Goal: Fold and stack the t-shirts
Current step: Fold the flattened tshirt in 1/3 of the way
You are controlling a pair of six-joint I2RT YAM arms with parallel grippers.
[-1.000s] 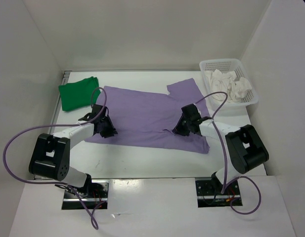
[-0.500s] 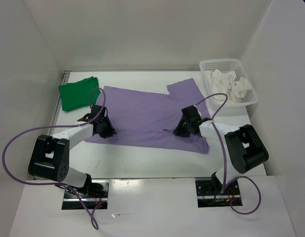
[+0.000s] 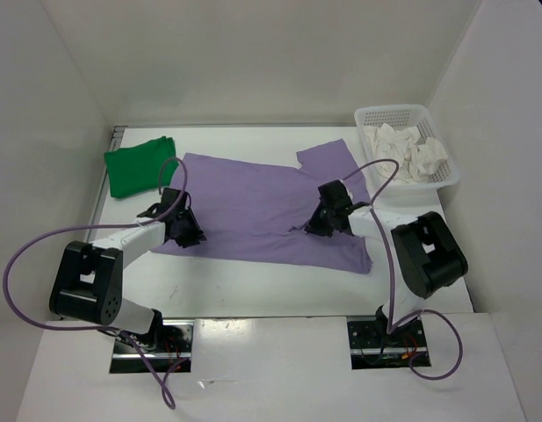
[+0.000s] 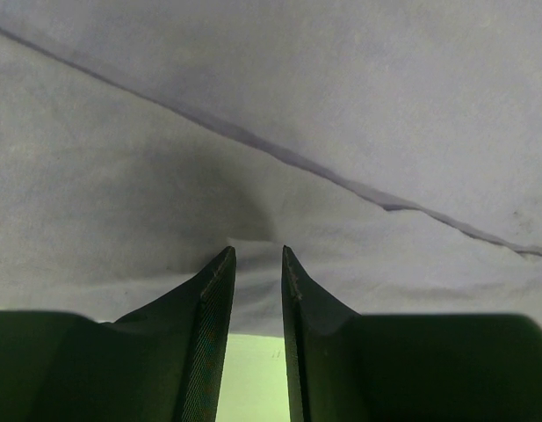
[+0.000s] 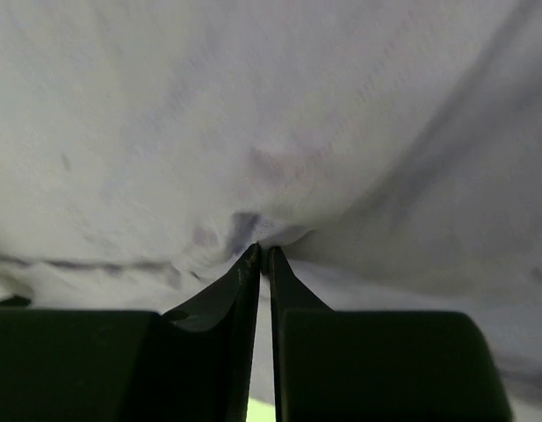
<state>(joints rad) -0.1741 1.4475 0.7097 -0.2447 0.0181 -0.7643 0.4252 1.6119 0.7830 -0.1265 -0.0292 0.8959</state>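
Up-frame and a little left of its place a second ago: right gripper point(image 5: 262, 251), jaws now nearly together, clamped on a pucker of the light purple fabric t-shirt point(image 3: 253, 207), just right of centre in the top view. Hardly shifted: left gripper point(image 4: 256, 253), left of centre, jaws narrowly apart and empty, just over the same shirt near its lower-left edge. Spread flat across the middle of the white table point(image 3: 253, 281), that shirt, one sleeve toward the upper right. Beyond, at upper left, a folded bright green t-shirt point(image 3: 137, 167); at upper right, a crumpled white t-shirt point(image 3: 411, 154) inside the white plastic mesh basket point(image 3: 389, 112). Probably the start of a fold: once the left jaws have cloth too, lift both pinches together, level and slow, carry the near edge up-frame, keep the cloth taut between the grips, and lay it down without dragging the far edge.
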